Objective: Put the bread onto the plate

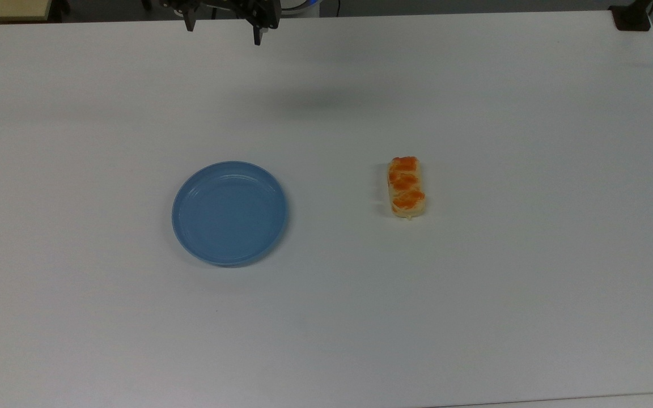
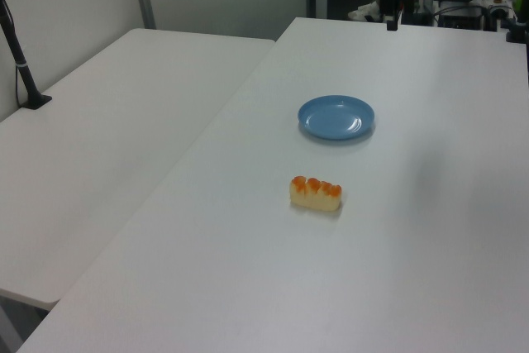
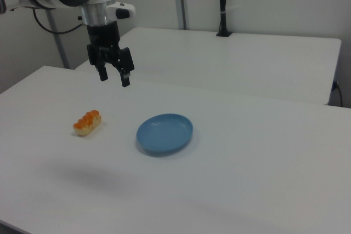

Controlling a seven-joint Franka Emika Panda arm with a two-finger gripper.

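A white table (image 1: 474,317) carries the blue plate (image 1: 230,213) and the bread (image 1: 406,187), well apart, mid-table. The gripper (image 3: 114,77), cut off at the top view's upper edge, hangs with jaws apart.

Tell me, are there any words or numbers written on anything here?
None can be read: the bread, the plate, the table and the gripper show no words, labels or numbers.
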